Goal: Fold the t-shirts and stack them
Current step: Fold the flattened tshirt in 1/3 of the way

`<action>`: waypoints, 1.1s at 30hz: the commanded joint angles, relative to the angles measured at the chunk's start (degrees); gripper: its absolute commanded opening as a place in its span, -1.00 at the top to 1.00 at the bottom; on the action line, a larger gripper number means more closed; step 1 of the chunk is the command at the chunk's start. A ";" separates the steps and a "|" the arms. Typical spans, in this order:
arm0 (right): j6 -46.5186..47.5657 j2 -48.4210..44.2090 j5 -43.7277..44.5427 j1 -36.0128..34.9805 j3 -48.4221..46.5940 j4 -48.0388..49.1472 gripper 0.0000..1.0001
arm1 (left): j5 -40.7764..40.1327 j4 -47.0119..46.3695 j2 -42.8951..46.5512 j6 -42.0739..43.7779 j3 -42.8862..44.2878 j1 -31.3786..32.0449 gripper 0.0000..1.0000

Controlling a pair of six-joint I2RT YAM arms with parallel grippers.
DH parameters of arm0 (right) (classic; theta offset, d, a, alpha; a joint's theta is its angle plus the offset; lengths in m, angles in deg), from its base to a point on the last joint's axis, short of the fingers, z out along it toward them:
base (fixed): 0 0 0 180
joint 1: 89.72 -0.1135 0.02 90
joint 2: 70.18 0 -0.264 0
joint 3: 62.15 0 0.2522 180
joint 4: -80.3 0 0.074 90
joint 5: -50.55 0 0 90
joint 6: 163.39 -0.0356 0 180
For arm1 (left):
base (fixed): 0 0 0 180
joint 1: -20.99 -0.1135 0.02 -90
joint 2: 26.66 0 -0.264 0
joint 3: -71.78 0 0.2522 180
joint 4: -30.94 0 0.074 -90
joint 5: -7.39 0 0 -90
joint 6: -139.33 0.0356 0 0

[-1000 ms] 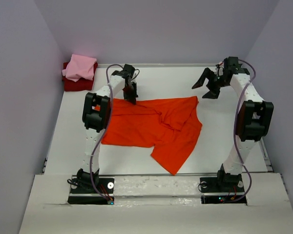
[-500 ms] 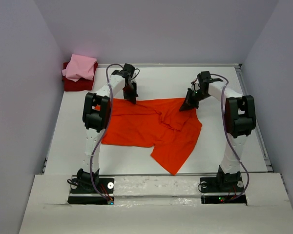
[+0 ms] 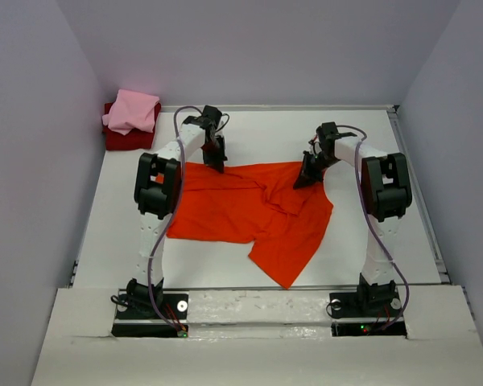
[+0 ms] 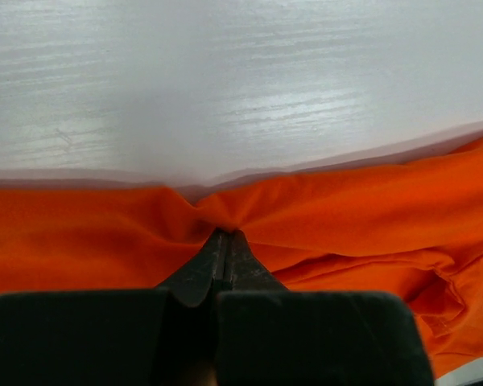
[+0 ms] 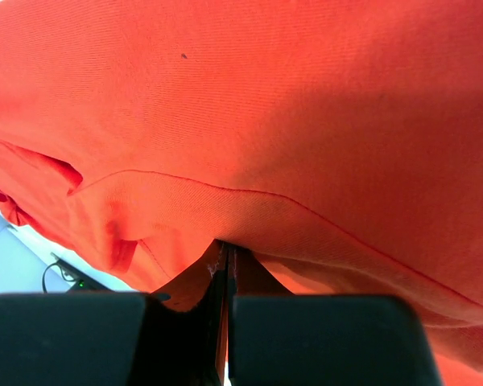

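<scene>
Right claw (image 3: 303, 180) has swung in from the right and pinched shut on the orange-red t-shirt (image 3: 233, 211), well inside its far edge; left claw (image 3: 218, 164) clamped on that edge, further left. Shirt lies rumpled mid white desk (image 3: 370, 217), grey walls around. Three shirts: pink t-shirt (image 3: 134, 111) atop dark red t-shirt (image 3: 122, 141), far-left corner.

1. Table (image 3: 266, 129): white, flat top, with a faint grain visible close up. Walls stand on its left, far and right sides.
2. Orange-red t-shirt (image 3: 225, 205): lies directly on the table at mid-surface, spread wide and creased. A flap is turned over near its centre. One pointed corner reaches toward the near edge.
3. Dark red t-shirt (image 3: 121, 141): folded small, set on the table in the far left corner, well apart from the orange-red t-shirt.
</scene>
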State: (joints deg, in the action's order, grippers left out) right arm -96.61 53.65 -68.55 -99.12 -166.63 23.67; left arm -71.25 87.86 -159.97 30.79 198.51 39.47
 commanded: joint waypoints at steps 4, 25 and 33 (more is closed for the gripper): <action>2.74 0.97 1.59 0.27 -0.69 0.16 1.00 | 2.27 1.58 12.37 -1.75 -5.20 0.24 0.27; 2.83 -0.16 -0.43 -0.26 -0.86 -0.37 1.00 | -23.63 9.23 13.09 8.17 -3.21 9.37 -0.01; 3.18 -1.40 -0.52 -0.79 -5.34 -4.76 1.00 | -28.41 13.36 4.47 6.34 8.32 11.84 -0.02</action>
State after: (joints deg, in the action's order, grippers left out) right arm -94.56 53.73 -69.01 -99.23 -168.00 21.48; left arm -95.45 97.30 -155.32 37.91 203.93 52.50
